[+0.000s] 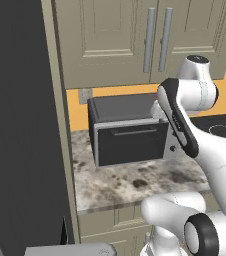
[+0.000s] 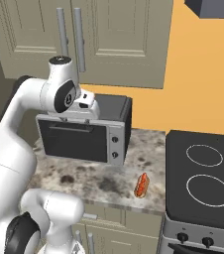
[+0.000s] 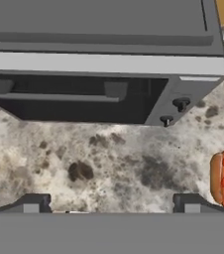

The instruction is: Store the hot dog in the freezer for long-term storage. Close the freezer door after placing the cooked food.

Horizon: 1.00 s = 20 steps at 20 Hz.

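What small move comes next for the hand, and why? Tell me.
Probably shift the hand sideways toward the hot dog and lower over it. The hand is open and holds nothing, above bare counter in front of the toaster oven, while the hot dog lies off to one side near the stove.

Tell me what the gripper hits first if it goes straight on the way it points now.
Probably bare countertop in front of the toaster oven. The open gripper aims between them; the hot dog lies off to one side, outside the fingers. Depth is unclear.
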Tool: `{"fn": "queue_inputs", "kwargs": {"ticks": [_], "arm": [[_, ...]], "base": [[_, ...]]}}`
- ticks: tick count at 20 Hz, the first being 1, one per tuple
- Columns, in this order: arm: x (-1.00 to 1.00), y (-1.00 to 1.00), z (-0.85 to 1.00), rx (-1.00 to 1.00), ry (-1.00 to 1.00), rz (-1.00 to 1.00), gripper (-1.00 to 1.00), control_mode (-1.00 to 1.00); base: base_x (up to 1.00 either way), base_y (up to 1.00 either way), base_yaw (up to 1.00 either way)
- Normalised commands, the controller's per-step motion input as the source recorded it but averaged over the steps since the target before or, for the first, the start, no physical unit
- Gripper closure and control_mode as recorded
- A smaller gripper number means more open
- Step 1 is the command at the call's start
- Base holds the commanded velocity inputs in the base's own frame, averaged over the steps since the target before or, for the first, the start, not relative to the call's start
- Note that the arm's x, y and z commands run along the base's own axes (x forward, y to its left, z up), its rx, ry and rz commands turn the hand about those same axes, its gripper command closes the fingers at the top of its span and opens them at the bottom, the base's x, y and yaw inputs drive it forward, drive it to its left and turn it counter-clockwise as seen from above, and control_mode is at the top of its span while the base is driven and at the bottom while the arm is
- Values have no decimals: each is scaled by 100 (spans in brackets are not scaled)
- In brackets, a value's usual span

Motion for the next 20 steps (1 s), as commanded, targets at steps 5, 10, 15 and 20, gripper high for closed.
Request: {"fn": "queue_inputs", "kwargs": {"ticks": [5, 10, 15, 20], "arm": [[0, -57, -27, -3, 4, 0, -100, -100], [-11, -56, -35, -1, 3, 0, -100, -100], [-31, -52, -39, 0, 2, 0, -100, -100], [-17, -55, -46, -2, 11, -1, -100, -100]], "base": [[0, 0, 0], [0, 0, 0], [0, 0, 0], [0, 0, 0]]}}
